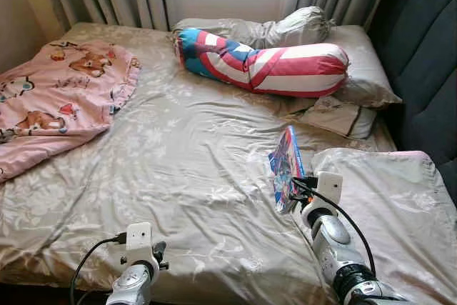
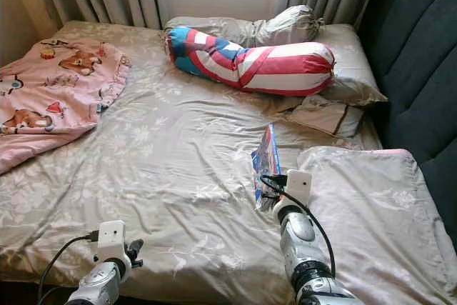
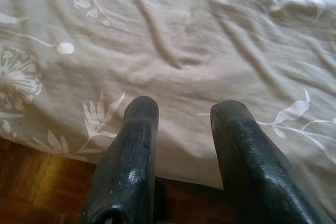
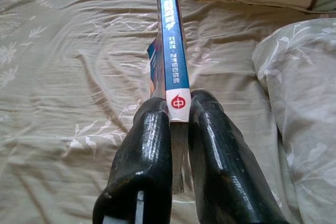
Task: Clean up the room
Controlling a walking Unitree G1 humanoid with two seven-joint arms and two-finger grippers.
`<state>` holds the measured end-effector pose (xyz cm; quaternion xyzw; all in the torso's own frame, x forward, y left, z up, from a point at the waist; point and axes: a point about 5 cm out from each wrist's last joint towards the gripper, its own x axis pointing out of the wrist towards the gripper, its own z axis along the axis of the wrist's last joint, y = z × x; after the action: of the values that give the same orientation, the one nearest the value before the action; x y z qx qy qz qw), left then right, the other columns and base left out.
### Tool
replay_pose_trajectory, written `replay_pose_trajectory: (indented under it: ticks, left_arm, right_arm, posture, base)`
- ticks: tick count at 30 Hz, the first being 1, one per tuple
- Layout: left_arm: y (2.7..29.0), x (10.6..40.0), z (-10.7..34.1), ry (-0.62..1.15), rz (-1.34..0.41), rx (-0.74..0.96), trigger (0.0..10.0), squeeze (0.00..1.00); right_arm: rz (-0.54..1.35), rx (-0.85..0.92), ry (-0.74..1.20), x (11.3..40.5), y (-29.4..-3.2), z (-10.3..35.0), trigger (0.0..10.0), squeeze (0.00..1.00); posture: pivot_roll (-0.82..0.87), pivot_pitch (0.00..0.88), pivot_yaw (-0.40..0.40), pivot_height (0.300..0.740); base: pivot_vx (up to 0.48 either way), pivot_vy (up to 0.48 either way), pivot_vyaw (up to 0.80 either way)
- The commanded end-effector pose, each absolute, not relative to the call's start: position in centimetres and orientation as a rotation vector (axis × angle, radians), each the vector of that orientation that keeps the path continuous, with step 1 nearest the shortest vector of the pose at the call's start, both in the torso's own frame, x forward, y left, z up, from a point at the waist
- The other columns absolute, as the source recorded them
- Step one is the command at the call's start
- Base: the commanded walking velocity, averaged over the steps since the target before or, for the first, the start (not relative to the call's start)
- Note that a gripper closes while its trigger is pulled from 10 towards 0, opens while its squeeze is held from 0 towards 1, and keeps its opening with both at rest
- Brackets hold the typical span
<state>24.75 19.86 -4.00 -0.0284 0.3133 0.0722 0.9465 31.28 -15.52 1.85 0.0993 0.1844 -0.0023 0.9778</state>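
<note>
A thin blue book (image 1: pixel 285 168) with a colourful cover is held edge-up above the beige bed sheet (image 1: pixel 186 148), right of the middle. My right gripper (image 4: pixel 178 109) is shut on the book (image 4: pixel 170 40), its black fingers (image 4: pixel 149 145) pinching the lower end of the spine. At the bed's near edge my left gripper (image 3: pixel 184 114) is open, with nothing between its fingers (image 3: pixel 134 145), hovering over the sheet's hem and the wooden floor (image 3: pixel 37 182).
A pink teddy-print blanket (image 1: pixel 57 98) lies crumpled at the left. A red, white and blue striped bolster (image 1: pixel 264 62) rests near the grey pillows (image 1: pixel 357 76) by the curtains. A large beige pillow (image 1: pixel 385 205) lies at the right beside the dark headboard (image 1: pixel 428 69).
</note>
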Motion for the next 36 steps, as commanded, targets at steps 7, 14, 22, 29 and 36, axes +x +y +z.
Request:
replay_pose_trajectory:
  ticks: [7, 14, 22, 29, 36]
  left_arm:
    - [19.88, 24.27, -4.4, 0.663, 0.141, -0.049, 10.0, 0.0]
    - [19.95, 24.24, -4.4, 0.663, 0.141, -0.046, 10.0, 0.0]
    - [20.01, 24.24, -4.39, 0.662, 0.141, -0.044, 10.0, 0.0]
    - [20.02, 24.25, -4.38, 0.662, 0.139, -0.042, 10.0, 0.0]
    - [20.0, 24.27, -4.37, 0.662, 0.137, -0.04, 10.0, 0.0]
  right_arm:
    - [-0.003, 0.194, 0.336, 31.7, -15.64, 2.47, 10.0, 0.0]
    - [-0.002, 0.183, 0.371, 31.61, -15.56, 2.17, 10.0, 0.0]
    - [0.005, 0.184, 0.36, 31.57, -15.46, 2.2, 10.0, 0.0]
    - [-0.011, 0.176, 0.374, 31.41, -15.76, 1.97, 10.0, 0.0]
    - [-0.015, 0.186, 0.384, 31.32, -15.74, 1.82, 10.0, 0.0]
  posture:
    - [-0.13, 0.051, -0.078, 0.685]
    - [-0.13, 0.058, -0.077, 0.68]
    - [-0.13, 0.064, -0.076, 0.65]
    - [-0.13, 0.065, -0.076, 0.65]
    - [-0.13, 0.065, -0.077, 0.65]
  base:
    - [0.0, 0.0, 0.0]
    - [0.0, 0.0, 0.0]
    - [0.0, 0.0, 0.0]
    - [0.0, 0.0, 0.0]
    - [0.0, 0.0, 0.0]
